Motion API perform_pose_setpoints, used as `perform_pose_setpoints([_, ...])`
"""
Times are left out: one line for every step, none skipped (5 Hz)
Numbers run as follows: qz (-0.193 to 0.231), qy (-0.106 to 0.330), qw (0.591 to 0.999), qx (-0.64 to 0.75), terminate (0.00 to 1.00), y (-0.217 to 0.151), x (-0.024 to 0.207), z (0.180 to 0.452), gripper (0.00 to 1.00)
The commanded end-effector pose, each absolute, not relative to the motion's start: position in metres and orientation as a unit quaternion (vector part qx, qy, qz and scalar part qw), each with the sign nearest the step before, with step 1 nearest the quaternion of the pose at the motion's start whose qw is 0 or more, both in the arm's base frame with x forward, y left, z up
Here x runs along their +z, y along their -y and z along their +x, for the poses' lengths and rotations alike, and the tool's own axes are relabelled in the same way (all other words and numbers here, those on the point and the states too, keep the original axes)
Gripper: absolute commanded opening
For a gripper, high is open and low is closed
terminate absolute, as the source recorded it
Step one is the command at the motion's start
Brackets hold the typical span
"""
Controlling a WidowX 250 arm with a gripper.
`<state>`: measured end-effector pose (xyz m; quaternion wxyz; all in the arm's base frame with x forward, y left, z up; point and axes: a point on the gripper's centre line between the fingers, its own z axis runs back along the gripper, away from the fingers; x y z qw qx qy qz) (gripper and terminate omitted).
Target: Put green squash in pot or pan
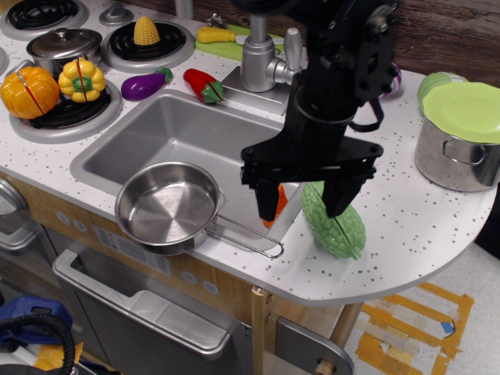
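Note:
The green squash (337, 228) is a light green bumpy oval lying on the speckled counter, right of the sink's front corner. The pan (168, 205) is a shallow shiny steel saucepan standing empty on the sink's front rim, its wire loop handle (248, 239) pointing right toward the squash. My black gripper (303, 205) hangs open over the squash's upper left end. The right fingertip (340, 201) is in front of the squash's top, and the left fingertip (266, 209) is over the sink's corner. The gripper holds nothing.
A small orange carrot (273, 205) shows behind the left finger at the sink (176, 133) corner. A tall steel pot with a lime-green lid (462, 134) stands at the right. The faucet (262, 61), a red pepper (203, 84) and an eggplant (144, 83) lie behind the sink. The counter's curved edge is close in front.

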<state>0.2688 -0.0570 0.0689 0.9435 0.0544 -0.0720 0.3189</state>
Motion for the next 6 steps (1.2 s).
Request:
perform_pose_setpoints([0.048, 0.105, 0.942, 0.314, 0.0, 0.06, 0.065, 0.298, 1.0])
perform_pose_setpoints([0.035, 0.114, 0.944, 0.308, 0.0, 0.055, 0.05, 0.309, 1.0])
perform_pose_setpoints([0.019, 0.114, 0.945, 0.307, 0.0, 0.052, 0.039, 0.309, 1.0])
perform_pose_setpoints([-0.002, 0.121, 0.944, 0.307, 0.0, 0.052, 0.024, 0.307, 1.0])
perform_pose_setpoints([-0.012, 0.125, 0.944, 0.306, 0.0, 0.053, 0.019, 0.31, 1.0])
perform_pose_setpoints([-0.026, 0.129, 0.944, 0.304, 0.0, 0.051, 0.011, 0.313, 1.0])
